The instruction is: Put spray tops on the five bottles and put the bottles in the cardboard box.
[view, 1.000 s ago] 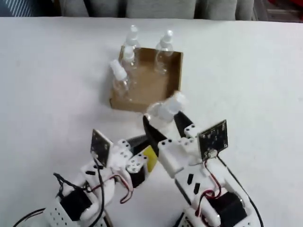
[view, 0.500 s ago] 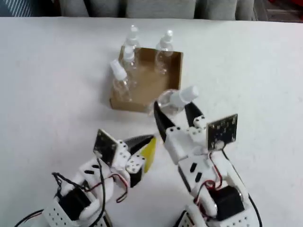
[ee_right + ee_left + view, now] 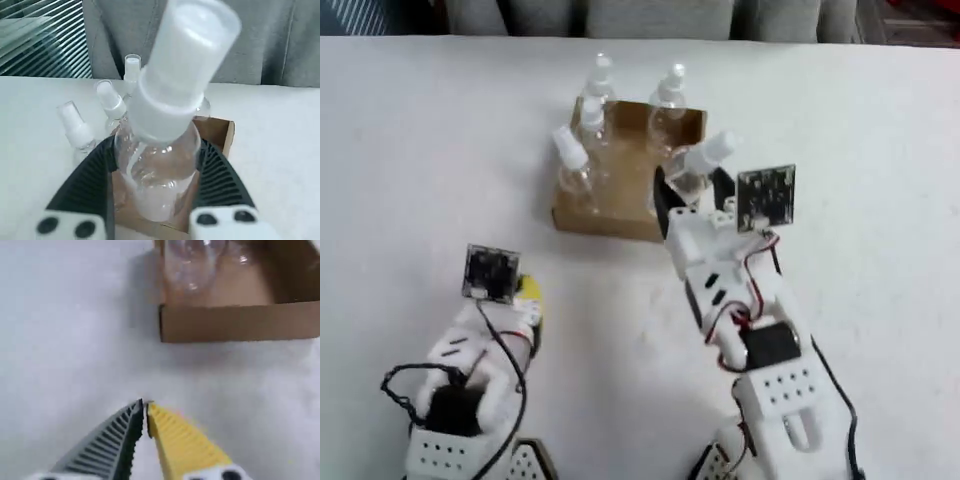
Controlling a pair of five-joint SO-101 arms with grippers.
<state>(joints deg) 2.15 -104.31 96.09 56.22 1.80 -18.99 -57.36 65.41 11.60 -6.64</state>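
**Right gripper** (image 3: 157,167): jaws open to the width of one bottle and clamped on it. The black fingers (image 3: 92,180) press the clear body from both sides, below the shoulder.

**Held bottle** (image 3: 160,165): clear, spray top (image 3: 185,65) fitted, tilted with the top leaning toward the wrist. In the high view the held bottle (image 3: 688,178) hangs over the near right corner of the cardboard box (image 3: 620,190), inside the right gripper (image 3: 692,192).

**Cardboard box**: open-topped, brown, on the white table (image 3: 420,150), ahead of both arms.

**Boxed bottles**: four, upright, spray tops on, at the back and left of the box: (image 3: 599,75), (image 3: 669,92), (image 3: 590,115), (image 3: 570,160).

**Left gripper** (image 3: 145,410): grey and yellow jaws drawn together, tips all but touching, nothing between them. It sits low over bare table, near the front of the box but apart from it. In the high view the left gripper (image 3: 526,291) lies well apart from the right one.
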